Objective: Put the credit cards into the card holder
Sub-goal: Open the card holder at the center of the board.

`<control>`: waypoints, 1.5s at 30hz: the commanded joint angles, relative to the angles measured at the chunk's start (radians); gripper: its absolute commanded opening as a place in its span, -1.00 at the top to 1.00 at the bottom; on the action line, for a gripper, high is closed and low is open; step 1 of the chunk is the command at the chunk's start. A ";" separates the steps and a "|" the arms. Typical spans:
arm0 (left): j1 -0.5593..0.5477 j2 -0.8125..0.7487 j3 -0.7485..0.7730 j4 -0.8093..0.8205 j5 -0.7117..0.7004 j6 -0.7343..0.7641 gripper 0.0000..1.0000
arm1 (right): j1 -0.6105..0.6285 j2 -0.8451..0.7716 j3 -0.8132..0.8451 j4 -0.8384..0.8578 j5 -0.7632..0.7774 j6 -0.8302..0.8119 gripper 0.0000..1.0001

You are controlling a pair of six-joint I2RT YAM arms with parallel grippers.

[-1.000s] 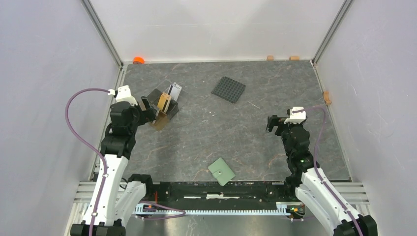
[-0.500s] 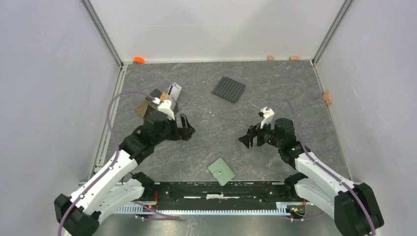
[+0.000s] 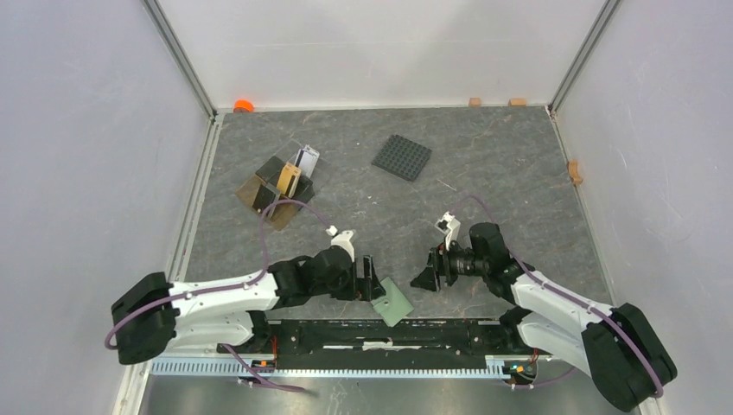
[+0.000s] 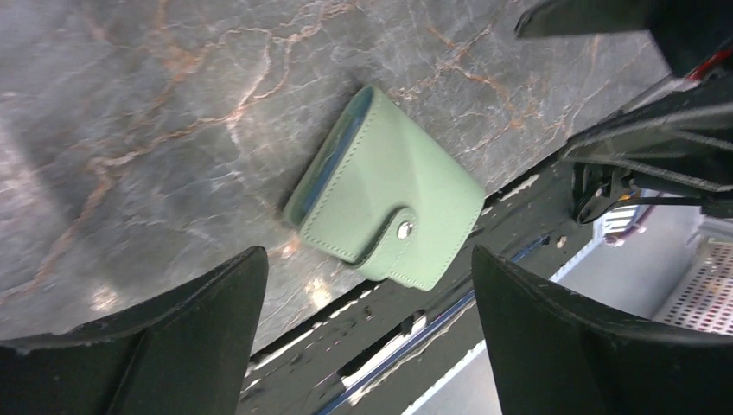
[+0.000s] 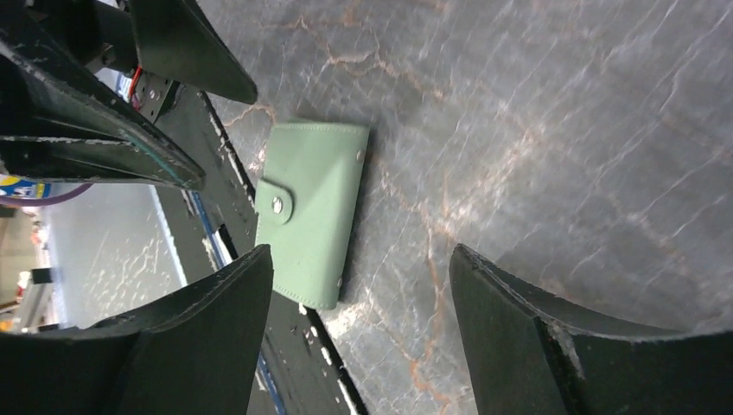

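Lying flat at the near edge of the desk (image 3: pixel 484 173) is one green card holder (image 3: pixel 391 301), snapped shut. Two end effectors sit low, one on each side of it. The left end effector (image 3: pixel 370 278) is just beside it and the right end effector (image 3: pixel 426 275) is near it. Both have their fingers spread wide and hold nothing. Well apart, at the back left, one brown tray (image 3: pixel 252 192) holds the credit cards (image 3: pixel 289 179). I can count three: black, gold and white-grey. One black bumpy plate (image 3: pixel 402 157) lies further back.
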 commanded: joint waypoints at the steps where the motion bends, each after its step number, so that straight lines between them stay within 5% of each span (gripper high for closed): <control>1: -0.024 0.075 -0.040 0.237 0.026 -0.155 -0.78 | 0.013 -0.064 -0.101 0.147 -0.040 0.156 -0.56; 16: -0.077 0.079 -0.094 0.138 -0.028 -0.224 -0.56 | 0.073 -0.013 -0.198 0.308 -0.024 0.285 -0.44; 25: -0.076 0.190 -0.246 0.532 0.029 -0.296 -0.16 | 0.145 0.110 -0.198 0.386 0.005 0.321 -0.39; 39: -0.075 0.352 -0.270 0.684 -0.001 -0.303 0.38 | 0.236 0.265 -0.234 0.691 0.024 0.490 -0.30; 42: -0.076 0.369 -0.279 0.721 -0.004 -0.303 0.50 | 0.238 0.273 -0.240 0.739 0.032 0.520 -0.08; 45: -0.076 0.359 -0.290 0.761 -0.018 -0.294 0.50 | 0.238 0.264 -0.239 0.782 0.044 0.544 0.35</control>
